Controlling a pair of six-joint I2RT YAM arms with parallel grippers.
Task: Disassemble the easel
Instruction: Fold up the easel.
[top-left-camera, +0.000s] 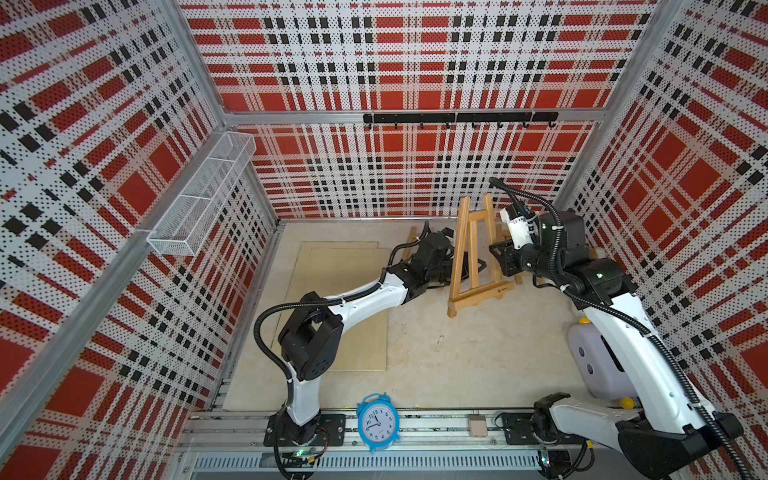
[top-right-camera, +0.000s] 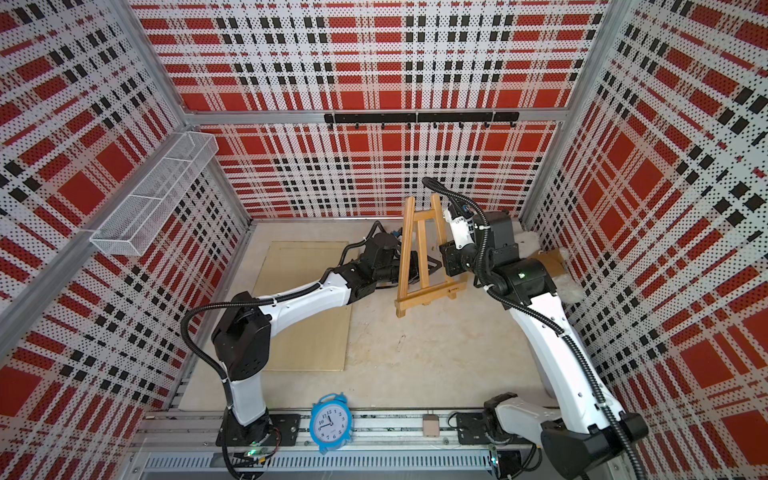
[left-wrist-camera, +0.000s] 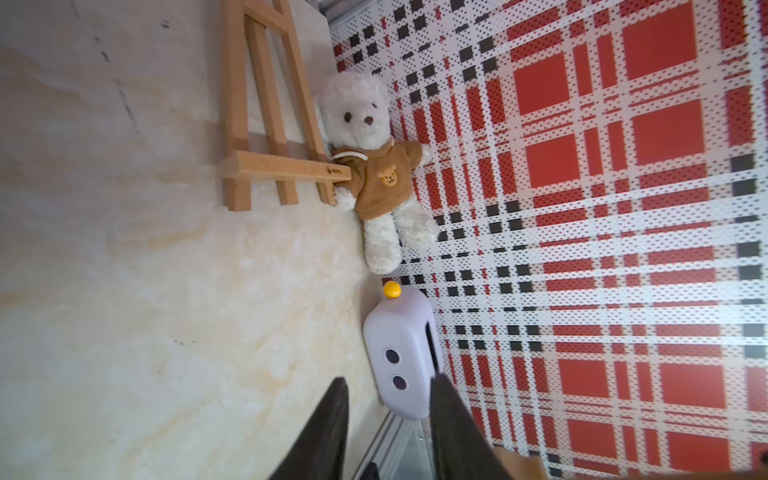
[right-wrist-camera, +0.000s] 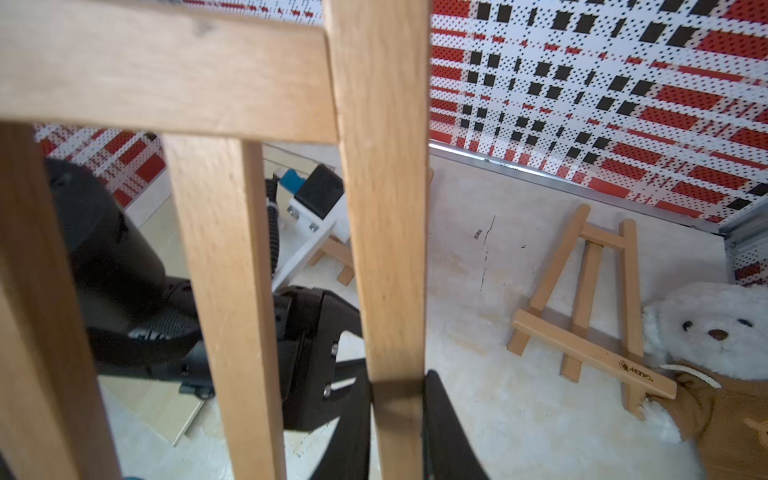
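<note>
The tall light-wood A-frame easel (top-left-camera: 482, 294) is held in the air above the worktop, long axis vertical, with the right arm (top-left-camera: 623, 345) and its jaws clamped on the nearest leg, while the left arm (top-left-camera: 374, 291) reaches in from the opposite side (jaws partly open, gripping nothing), so it's probably left's move.

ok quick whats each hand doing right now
left hand: open, nothing between its fingers.
right hand: closed on an upright leg of the large easel.

Open floor (top-left-camera: 457, 353) lies before the easel (top-left-camera: 478, 295); left arm (top-left-camera: 365, 291) crowds behind it.
</note>
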